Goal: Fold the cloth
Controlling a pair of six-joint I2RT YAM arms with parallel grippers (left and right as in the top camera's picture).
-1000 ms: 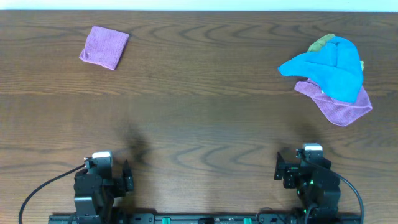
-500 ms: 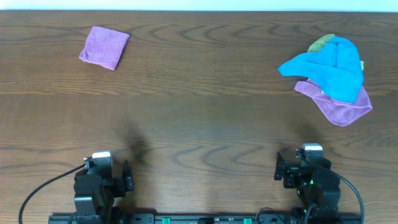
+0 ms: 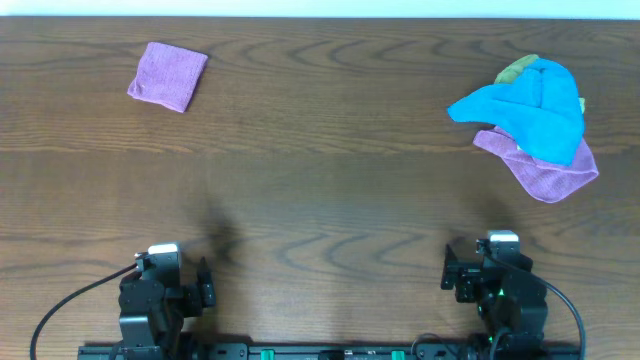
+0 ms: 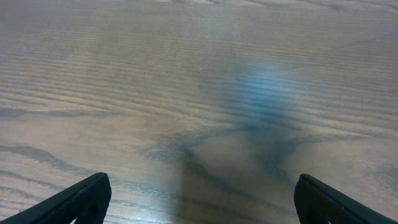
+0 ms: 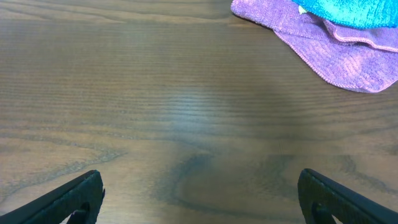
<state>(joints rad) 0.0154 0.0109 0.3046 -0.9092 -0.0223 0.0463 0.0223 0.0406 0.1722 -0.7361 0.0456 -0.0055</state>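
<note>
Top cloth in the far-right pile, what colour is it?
Bright blue: the top cloth lies on a purple cloth; overhead view shows it best.

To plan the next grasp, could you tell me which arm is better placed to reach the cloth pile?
Right: the cloth pile lies nearer the right gripper and shows in its wrist view, while the left gripper sees only table.

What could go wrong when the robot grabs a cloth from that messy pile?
The blue cloth lies on top of a purple cloth and partly over a green cloth. The right gripper is open now, and it might pinch two layers at once and drag the whole heap along.
</note>
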